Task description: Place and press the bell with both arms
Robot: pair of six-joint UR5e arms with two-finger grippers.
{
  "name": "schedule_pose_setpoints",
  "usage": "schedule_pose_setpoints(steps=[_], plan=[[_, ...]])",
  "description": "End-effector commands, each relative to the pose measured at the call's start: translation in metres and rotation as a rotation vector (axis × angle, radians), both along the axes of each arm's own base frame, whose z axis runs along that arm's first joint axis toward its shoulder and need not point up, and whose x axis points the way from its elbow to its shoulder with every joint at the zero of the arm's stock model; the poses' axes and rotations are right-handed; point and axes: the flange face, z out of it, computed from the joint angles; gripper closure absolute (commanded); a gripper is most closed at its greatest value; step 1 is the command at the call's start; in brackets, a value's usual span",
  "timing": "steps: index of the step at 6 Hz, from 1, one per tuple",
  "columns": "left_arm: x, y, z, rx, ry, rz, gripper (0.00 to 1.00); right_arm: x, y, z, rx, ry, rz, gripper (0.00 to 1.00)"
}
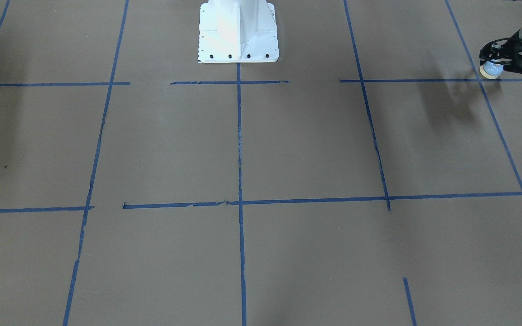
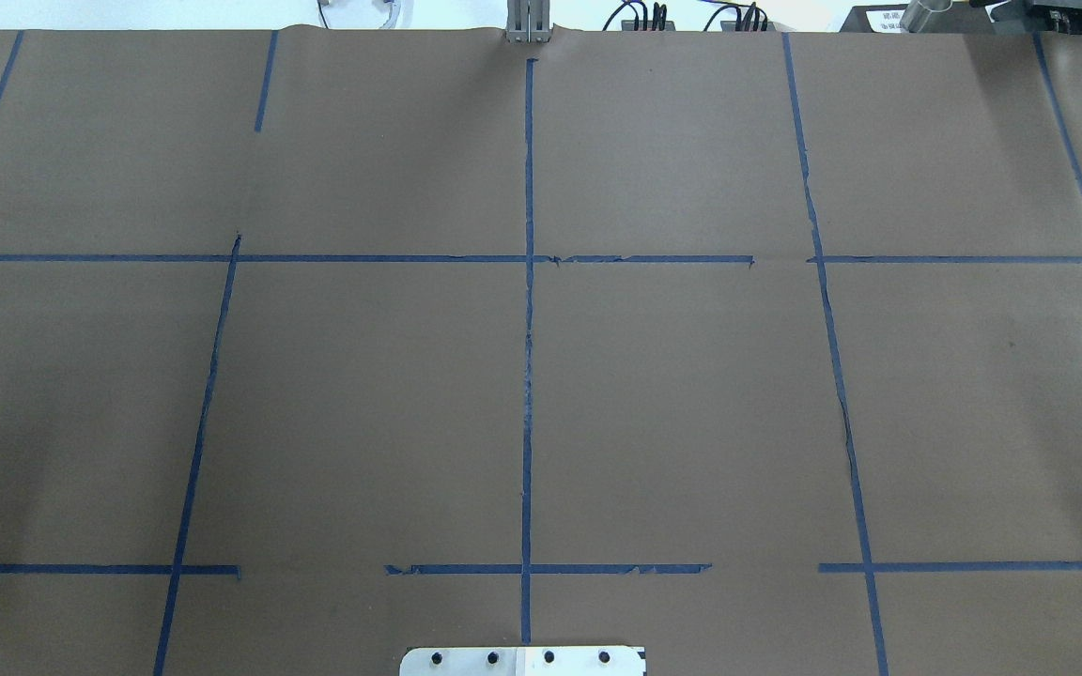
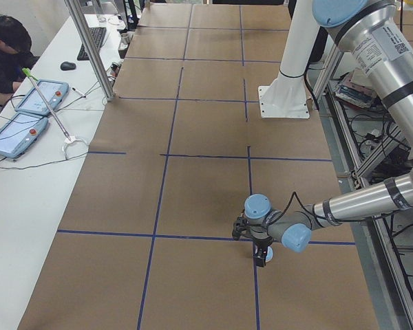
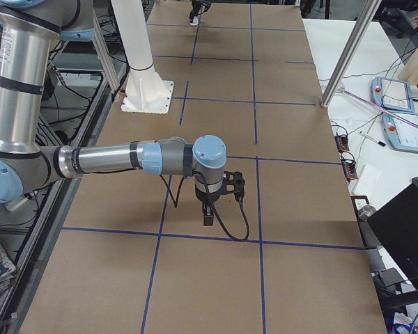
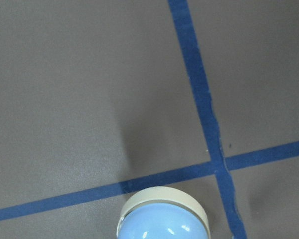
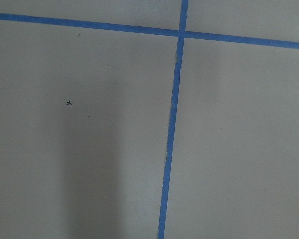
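Note:
The bell (image 1: 491, 69) has a light-blue dome and a tan rim. It sits under my open left gripper (image 1: 493, 62) at the far right of the front-facing view, on the brown table. The left wrist view shows the bell (image 5: 162, 216) by a crossing of blue tape lines. In the left side view this gripper (image 3: 263, 254) hangs over a tape crossing. My right gripper (image 4: 207, 217) shows only in the right side view, pointing down well above the table; I cannot tell whether it is open or shut. The overhead view shows neither gripper.
The white bolted pedestal (image 1: 238, 31) stands at the table's robot side. Blue tape lines (image 2: 528, 329) divide the brown surface into squares. An operator (image 3: 3, 55) sits at a white side table with tablets (image 3: 17, 134). A metal post (image 3: 89, 48) stands at the table edge.

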Motion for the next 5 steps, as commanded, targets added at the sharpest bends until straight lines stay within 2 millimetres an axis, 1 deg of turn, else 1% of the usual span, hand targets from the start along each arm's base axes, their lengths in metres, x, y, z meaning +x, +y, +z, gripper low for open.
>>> schedule_pose_setpoints(steps=[1, 3, 4, 5], plan=[[0.0031, -0.0030, 0.0035, 0.000, -0.001, 0.002, 0.00, 0.0000, -0.0007, -0.0007, 0.002, 0.000, 0.000, 0.00], [0.0052, -0.0028, 0.0049, 0.000, -0.001, 0.011, 0.00, 0.0000, -0.0008, -0.0008, 0.003, 0.000, 0.000, 0.00], [0.0059, -0.0015, 0.0053, -0.002, -0.003, 0.016, 0.18, 0.0001, -0.0009, -0.0022, 0.007, 0.001, 0.000, 0.00], [0.0062, -0.0017, 0.0045, -0.003, -0.001, 0.015, 0.50, 0.0001, -0.0009, -0.0045, 0.011, 0.001, 0.000, 0.00]])
